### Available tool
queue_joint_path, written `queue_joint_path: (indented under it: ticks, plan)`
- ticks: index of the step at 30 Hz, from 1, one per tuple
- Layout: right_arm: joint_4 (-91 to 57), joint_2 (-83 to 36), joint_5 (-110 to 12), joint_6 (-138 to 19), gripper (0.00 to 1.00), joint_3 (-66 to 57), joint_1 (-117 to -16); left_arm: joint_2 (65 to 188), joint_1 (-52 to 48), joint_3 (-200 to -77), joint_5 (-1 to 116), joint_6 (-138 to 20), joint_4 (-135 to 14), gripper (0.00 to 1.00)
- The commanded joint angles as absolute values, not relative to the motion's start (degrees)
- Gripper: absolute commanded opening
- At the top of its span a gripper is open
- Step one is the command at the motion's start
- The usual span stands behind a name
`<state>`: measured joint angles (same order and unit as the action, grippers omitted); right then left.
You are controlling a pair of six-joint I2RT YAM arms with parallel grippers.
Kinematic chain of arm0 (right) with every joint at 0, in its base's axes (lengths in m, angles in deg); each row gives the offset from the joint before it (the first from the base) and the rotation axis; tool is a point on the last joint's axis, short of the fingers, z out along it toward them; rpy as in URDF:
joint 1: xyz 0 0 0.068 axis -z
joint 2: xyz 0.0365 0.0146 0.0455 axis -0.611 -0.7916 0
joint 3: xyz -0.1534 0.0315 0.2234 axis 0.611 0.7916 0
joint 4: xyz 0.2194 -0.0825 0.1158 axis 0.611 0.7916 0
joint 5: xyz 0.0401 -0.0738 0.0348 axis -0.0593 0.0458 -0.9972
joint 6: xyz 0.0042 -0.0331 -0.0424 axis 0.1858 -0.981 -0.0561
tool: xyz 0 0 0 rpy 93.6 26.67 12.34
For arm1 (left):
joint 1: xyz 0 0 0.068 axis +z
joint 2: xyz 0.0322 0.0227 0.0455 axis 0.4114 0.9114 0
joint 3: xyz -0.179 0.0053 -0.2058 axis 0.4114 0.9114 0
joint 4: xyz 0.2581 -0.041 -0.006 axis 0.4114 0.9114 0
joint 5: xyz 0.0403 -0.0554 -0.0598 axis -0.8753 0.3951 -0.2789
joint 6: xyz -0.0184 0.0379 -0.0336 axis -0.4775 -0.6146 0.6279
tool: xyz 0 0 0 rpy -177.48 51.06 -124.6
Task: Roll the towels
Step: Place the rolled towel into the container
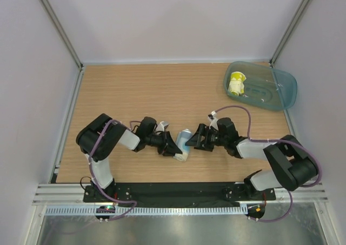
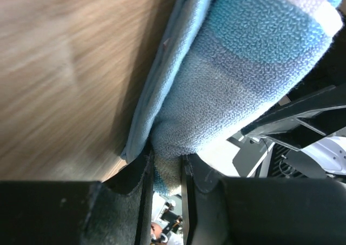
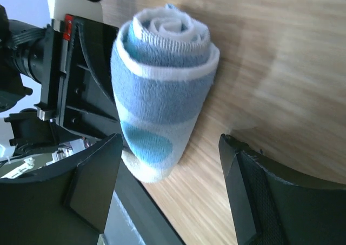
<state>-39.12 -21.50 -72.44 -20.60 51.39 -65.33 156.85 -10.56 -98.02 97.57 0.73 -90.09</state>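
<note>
Both arms are reaching low across the worktop (image 1: 135,88), left hand (image 1: 174,149) clamping the rolled towel (image 1: 184,141) at its end, right hand (image 1: 198,138) hovering spread open just beside it.

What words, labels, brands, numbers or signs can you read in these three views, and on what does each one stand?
None can be read.
Rolled towel: blue and white stripes only, no lettering.
Red patch on the black hardware beside it: too small to read.
Blue bin and the yellow-and-white item in it: no legible marking.
</note>
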Motion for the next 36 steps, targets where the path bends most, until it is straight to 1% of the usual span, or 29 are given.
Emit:
queue_joint_path:
  ticks: [1, 11, 16, 19, 20, 21, 23, 24, 26, 27, 28, 29, 30, 31, 32, 33, 34, 35, 36]
  plan:
    - [-52.0, -24.7, -71.8, -19.1, 0.79, 52.5, -66.3, 161.3, -8.9, -96.2, 89.9, -2.1, -78.5, 0.00]
    - [-63.8, -33.7, -72.0, -17.8, 0.75, 53.9, -70.5, 162.6, -5.3, -96.7, 92.2, -3.4, -75.5, 0.00]
    - [-71.2, -37.7, -71.1, -15.9, 0.72, 55.4, -71.7, 163.0, -4.4, -96.9, 92.8, -3.2, -75.2, 0.00]
    - [-78.8, -42.7, -70.9, -13.4, 0.64, 55.6, -72.1, 163.0, -4.5, -97.3, 92.9, -3.8, -74.4, 0.00]
    - [-81.1, -44.5, -70.6, -12.7, 0.59, 55.6, -72.2, 163.1, -4.4, -97.4, 92.9, -4.0, -74.1, 0.00]
    - [-86.2, -46.1, -70.4, -11.7, 0.56, 55.7, -72.3, 163.2, -4.4, -97.5, 92.9, -4.2, -74.0, 0.00]
    - [-91.3, -51.6, -70.4, -8.8, 0.50, 55.3, -72.4, 163.2, -4.4, -97.8, 92.9, -4.4, -73.4, 0.00]
    - [-96.6, -53.4, -70.4, -7.6, 0.45, 54.5, -72.4, 163.0, -4.4, -97.9, 92.9, -4.9, -73.1, 0.01]
    - [-100.9, -58.1, -70.6, -5.4, 0.40, 53.8, -72.3, 163.1, -4.4, -98.0, 92.9, -5.6, -72.0, 0.02]
    - [-103.0, -59.3, -70.6, -4.1, 0.33, 52.8, -72.3, 162.8, -4.4, -98.3, 92.6, -6.6, -71.3, 0.05]
    - [-103.3, -59.9, -70.8, -3.7, 0.30, 52.5, -72.4, 162.7, -4.4, -98.4, 91.9, -7.7, -70.5, 0.07]
    - [-103.1, -60.1, -70.4, -3.6, 0.23, 52.1, -72.4, 162.1, -4.4, -98.7, 91.1, -8.9, -67.7, 0.10]
    - [-101.3, -59.6, -70.3, -4.5, 0.20, 51.8, -72.4, 161.8, -4.5, -99.4, 90.1, -10.2, -65.8, 0.16]
    - [-100.0, -59.0, -70.2, -5.1, 0.17, 51.8, -72.3, 160.4, -4.4, -99.5, 89.1, -12.9, -64.2, 0.20]
    - [-98.4, -57.0, -69.7, -5.7, 0.11, 51.7, -72.4, 159.8, -4.4, -99.7, 87.3, -14.0, -61.7, 0.23]
    - [-94.8, -56.0, -69.7, -7.1, 0.09, 51.3, -72.4, 159.0, -4.4, -99.8, 86.8, -15.1, -60.7, 0.30]
    - [-92.9, -54.6, -69.7, -7.8, 0.07, 51.1, -72.4, 157.7, -4.5, -100.0, 86.3, -16.1, -60.1, 0.33]
    - [-91.1, -52.2, -69.5, -8.5, 0.03, 50.9, -72.3, 157.0, -4.5, -100.2, 85.1, -16.8, -58.9, 0.35]
    - [-86.6, -50.6, -69.1, -9.2, 0.02, 50.3, -72.3, 156.3, -4.5, -100.5, 84.5, -17.3, -56.8, 0.39]
